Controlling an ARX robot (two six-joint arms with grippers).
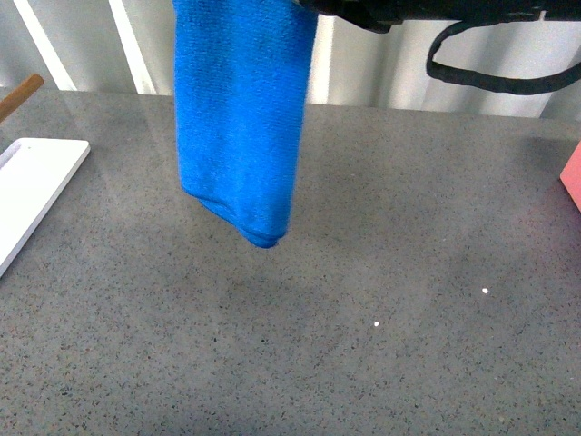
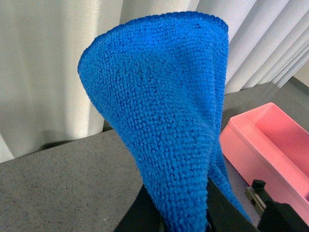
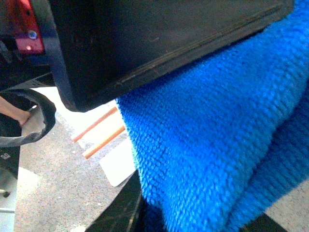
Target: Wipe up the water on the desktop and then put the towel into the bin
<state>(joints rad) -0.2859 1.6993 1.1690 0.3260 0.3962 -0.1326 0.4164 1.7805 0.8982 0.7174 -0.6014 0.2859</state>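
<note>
Towel [image 1: 238, 118], bright blue and fluffy, hangs in the air over the grey speckled bench [image 1: 408, 363]. Its low end does not touch the bench.

In the left wrist view the left hand [image 2: 183, 220] is clenched on the towel. The cloth is squeezed between its two dark fingers [image 2: 140, 220] and spreads out wide past them.

In the right wrist view the towel also fills the gap of the right hand [image 3: 193, 217]. I cannot tell if that hand is squeezing the cloth or only sits around it.

Near the front of the bench is a tiny white shiny dot [image 1: 377, 323], with a second dot [image 1: 485, 291] a bit further back.

Further back, at the left edge, lies a flat white tray [image 1: 32, 182] with a brown wooden stick [image 1: 20, 95] behind it. At the right edge sits a pink bin [image 1: 574, 177], well apart from the towel.

A dark arm [image 1: 436, 11] with a looping black cable [image 1: 495, 84] reaches in at the top, where the towel's top end is. Behind the bench hang pale curtains [image 2: 43, 72].
</note>
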